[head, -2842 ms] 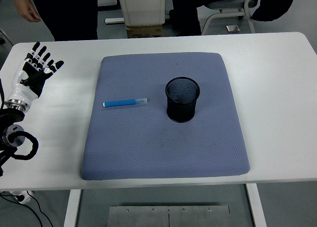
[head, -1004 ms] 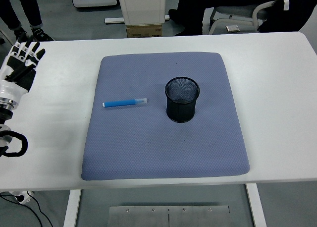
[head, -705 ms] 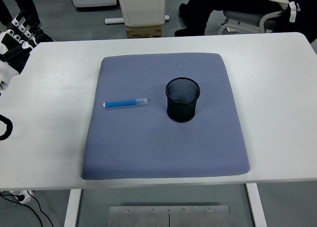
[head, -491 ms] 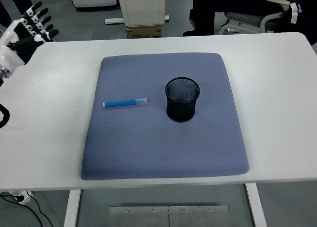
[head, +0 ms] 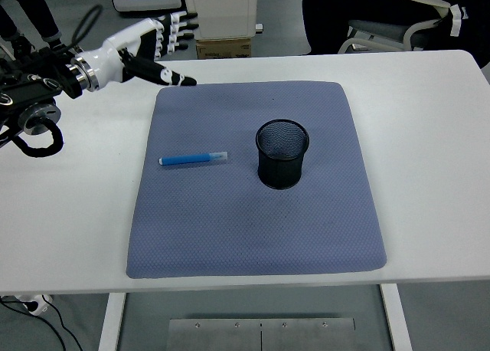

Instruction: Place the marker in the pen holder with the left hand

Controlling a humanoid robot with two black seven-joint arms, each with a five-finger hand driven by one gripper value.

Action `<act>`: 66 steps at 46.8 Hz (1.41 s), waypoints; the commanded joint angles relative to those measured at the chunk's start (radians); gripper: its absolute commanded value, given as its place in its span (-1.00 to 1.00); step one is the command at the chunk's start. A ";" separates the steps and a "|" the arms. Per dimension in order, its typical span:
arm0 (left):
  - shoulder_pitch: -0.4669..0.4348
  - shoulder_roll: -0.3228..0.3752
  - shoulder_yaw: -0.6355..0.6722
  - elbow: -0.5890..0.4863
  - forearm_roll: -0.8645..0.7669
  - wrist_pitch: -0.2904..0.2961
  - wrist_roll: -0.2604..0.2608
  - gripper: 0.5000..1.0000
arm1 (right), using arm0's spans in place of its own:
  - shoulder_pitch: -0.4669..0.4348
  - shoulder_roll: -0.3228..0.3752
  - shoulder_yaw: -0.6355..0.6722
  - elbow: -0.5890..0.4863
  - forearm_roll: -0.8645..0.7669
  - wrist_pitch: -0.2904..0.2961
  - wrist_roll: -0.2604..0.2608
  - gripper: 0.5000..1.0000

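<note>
Left hand (head: 153,46) hovers open-fingered (holding nothing) over the desk's (head: 429,136) far-left; blue marker (head: 193,159) lies beside mesh pen holder (head: 282,154).

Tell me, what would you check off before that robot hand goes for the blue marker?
1. Marker free to grab: ok, lies flat and alone on the blue mat.
2. Left hand empty: ok, fingers spread, holding nothing.
3. Hand over marker: not ok, it hovers near the mat's far left corner, well away from it.
4. Pen holder upright: ok.
5. Holder has room: ok, nothing shows inside.
6. Right hand clear: cannot tell, not in view.
</note>
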 commanded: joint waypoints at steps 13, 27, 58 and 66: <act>-0.012 -0.023 0.192 -0.024 0.240 0.011 0.000 1.00 | -0.001 0.000 0.000 0.001 0.000 0.000 0.000 1.00; -0.013 -0.083 0.198 -0.021 0.404 0.044 0.082 1.00 | -0.001 0.000 0.000 0.000 0.000 0.000 0.000 1.00; -0.102 -0.155 0.198 -0.025 0.541 0.060 0.191 1.00 | -0.001 0.000 0.000 0.000 0.000 0.000 0.000 1.00; -0.108 -0.158 0.197 -0.025 0.571 0.061 0.215 1.00 | -0.001 0.000 0.000 0.001 0.000 -0.001 0.000 1.00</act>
